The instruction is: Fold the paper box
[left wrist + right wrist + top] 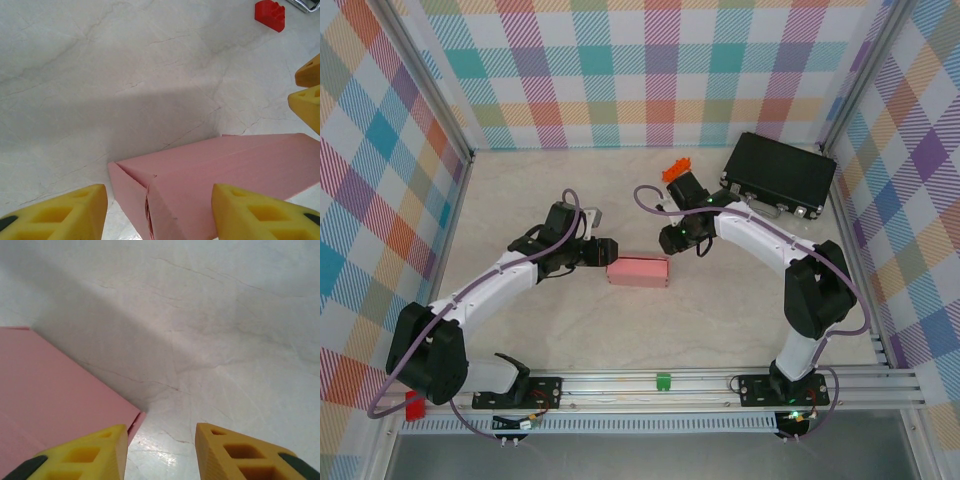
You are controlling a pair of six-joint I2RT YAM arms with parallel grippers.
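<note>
The paper box (638, 270) is a small pink rectangular box lying on its side at the table's middle. In the left wrist view its near end (165, 195) shows a slightly gaping end flap. My left gripper (603, 252) is at the box's left end. Its yellow fingers stand open astride that end (157, 215), with a strip of table between the left finger and the box. My right gripper (672, 242) hovers at the box's far right corner. It is open over bare table (160, 450), and the pink box (50, 395) lies just left of its left finger.
A black hard case (780, 172) lies at the back right. A small orange-red object (677, 168) sits beside it, also seen as a red object (270, 14). Checked walls close in three sides. The aluminium rail (660, 385) runs along the near edge.
</note>
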